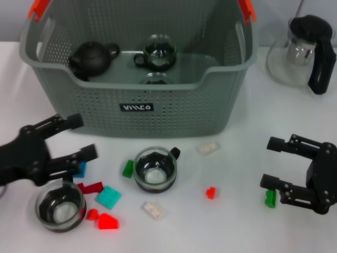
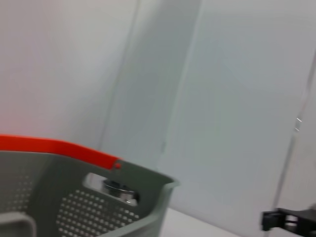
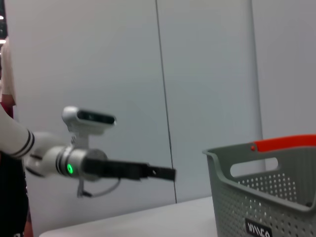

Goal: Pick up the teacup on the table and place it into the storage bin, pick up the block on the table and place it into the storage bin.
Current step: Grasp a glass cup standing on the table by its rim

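Both jaws stand spread and hold nothing. From the head view, the left gripper (image 1: 78, 138) hovers at eight o'clock, just above a glass teacup (image 1: 60, 205) and a scatter of small blocks (image 1: 108, 196). A second teacup (image 1: 155, 169) sits at six o'clock, in front of the storage bin (image 1: 137, 108), which fills twelve o'clock and already holds a black teapot (image 1: 93, 57) and a glass cup (image 1: 158, 53). The right gripper (image 1: 275, 163) hangs at four o'clock, just beside a green block (image 1: 270, 198). A glass kettle (image 1: 303, 51) stands at two o'clock.

Left wrist view: the bin's corner (image 2: 143, 195) with its orange clip (image 2: 59, 148), against a pale wall.

Right wrist view: the left arm (image 3: 94, 165) reaches across at nine o'clock, the bin (image 3: 256, 197) at four o'clock.
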